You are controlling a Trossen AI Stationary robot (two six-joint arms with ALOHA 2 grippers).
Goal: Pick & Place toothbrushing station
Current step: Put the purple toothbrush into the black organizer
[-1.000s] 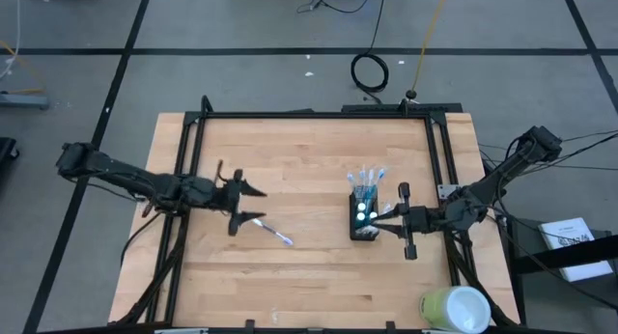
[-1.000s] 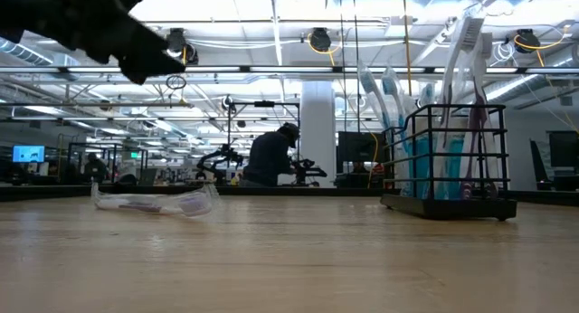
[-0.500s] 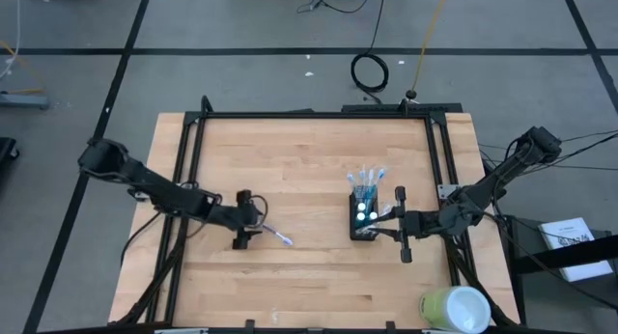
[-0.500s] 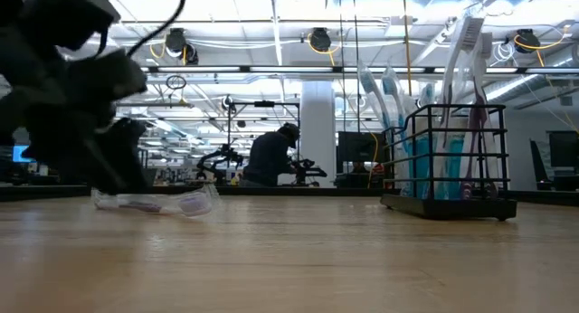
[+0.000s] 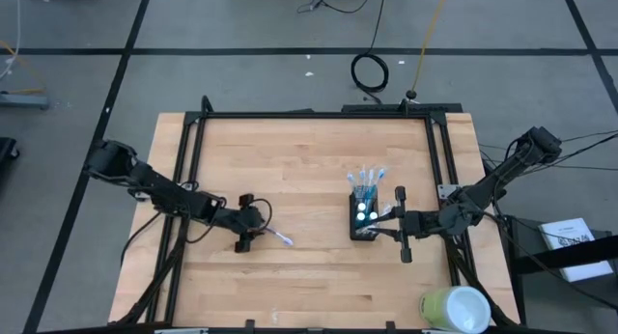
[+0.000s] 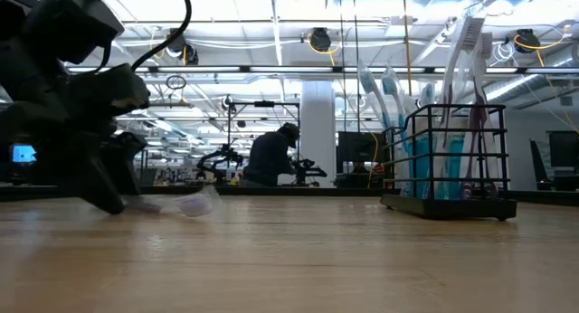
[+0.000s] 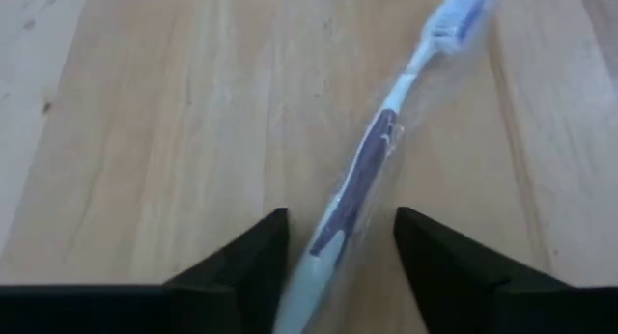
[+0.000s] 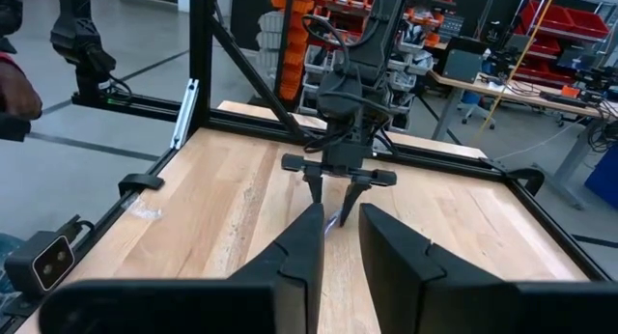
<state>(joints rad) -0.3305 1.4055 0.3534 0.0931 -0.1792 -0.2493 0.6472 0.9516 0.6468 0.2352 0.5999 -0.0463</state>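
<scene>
On the left half of the wooden table, a loose toothbrush in a clear wrapper lies flat on the boards, its bristled head pointing right toward the holder; the left gripper sits low over the handle end, and the left wrist view shows its two dark fingers apart with the handle lying between them, not yet pinched; in the low view the left gripper reaches down to the tabletop and hides the handle end of the wrapped toothbrush.

The black wire-mesh holder stands upright right of centre, well apart from the loose brush; several blue-and-white toothbrushes rise from its far compartment, and three white caps show in the nearer ones; the low view shows the holder resting on the table with brush heads above its rim.

The right gripper waits just right of the holder, its fingers a narrow gap apart and empty; a yellow-green and white cylinder lies at the near right corner; a person stands in the room beyond.
</scene>
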